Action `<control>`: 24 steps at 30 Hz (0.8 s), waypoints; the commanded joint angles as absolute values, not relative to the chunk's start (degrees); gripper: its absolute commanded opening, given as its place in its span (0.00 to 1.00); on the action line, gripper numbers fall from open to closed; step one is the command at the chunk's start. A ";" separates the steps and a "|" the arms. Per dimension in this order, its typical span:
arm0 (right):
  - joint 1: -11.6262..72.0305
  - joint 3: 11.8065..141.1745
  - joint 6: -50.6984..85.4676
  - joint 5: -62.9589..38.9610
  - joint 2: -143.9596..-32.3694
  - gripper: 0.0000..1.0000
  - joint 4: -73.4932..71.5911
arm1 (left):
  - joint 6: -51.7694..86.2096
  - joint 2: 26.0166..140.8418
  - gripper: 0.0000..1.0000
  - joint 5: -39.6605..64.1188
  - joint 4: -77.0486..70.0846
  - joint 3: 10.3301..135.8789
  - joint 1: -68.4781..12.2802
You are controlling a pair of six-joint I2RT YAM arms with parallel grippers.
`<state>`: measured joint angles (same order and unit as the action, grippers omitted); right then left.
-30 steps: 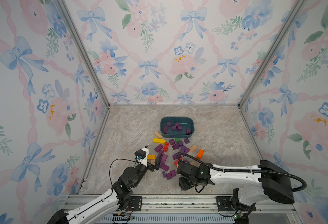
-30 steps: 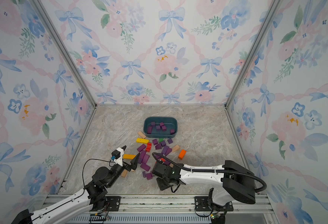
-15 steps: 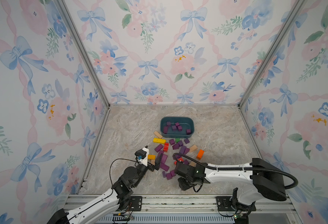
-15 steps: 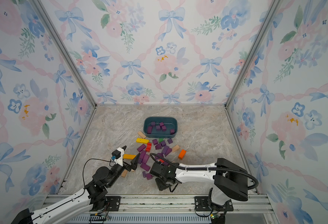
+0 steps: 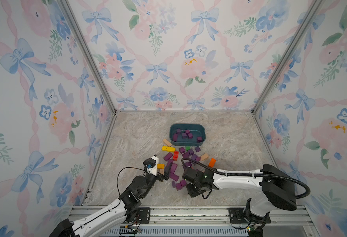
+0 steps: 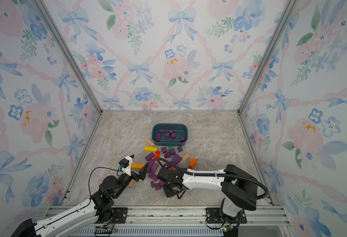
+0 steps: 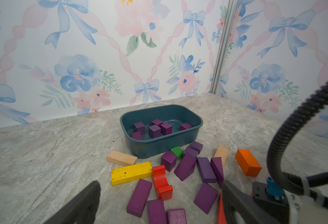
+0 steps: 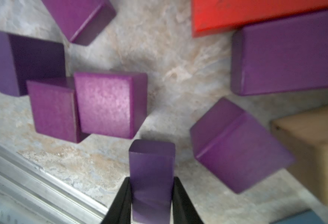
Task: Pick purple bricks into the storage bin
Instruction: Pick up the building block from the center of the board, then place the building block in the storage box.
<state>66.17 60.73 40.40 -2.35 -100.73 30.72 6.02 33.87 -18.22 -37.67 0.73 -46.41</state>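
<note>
The storage bin [image 5: 187,124] [image 7: 159,147], a dark teal tub, sits at mid-floor with several purple bricks [image 5: 186,133] inside. More purple bricks [image 5: 191,151] [image 7: 205,169] lie scattered in front of it among other coloured blocks. In the right wrist view my right gripper [image 8: 151,180] is shut on a small purple brick [image 8: 151,164], its fingers flat against the brick's two sides, low over the floor near the front rail. In both top views the wrist hides those fingers. My left gripper [image 7: 160,184] [image 5: 161,164] is open wide at the near left edge of the pile, holding nothing.
A yellow bar [image 5: 168,148], a red arch block [image 5: 175,155], an orange block [image 5: 212,162], tan blocks [image 5: 167,142] and a green cube [image 5: 187,148] lie mixed with the purple ones. The aluminium rail [image 5: 189,211] borders the floor in front. The right arm's black hose [image 7: 287,135] arcs over the pile.
The right gripper's fingers have closed onto the purple brick, and that arm has shifted slightly left. The left arm has stayed still and open.
</note>
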 commanded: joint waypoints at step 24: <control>32.81 100.38 21.52 -7.73 -118.52 0.30 35.42 | 7.17 41.51 0.98 -23.24 -38.40 1.67 -45.79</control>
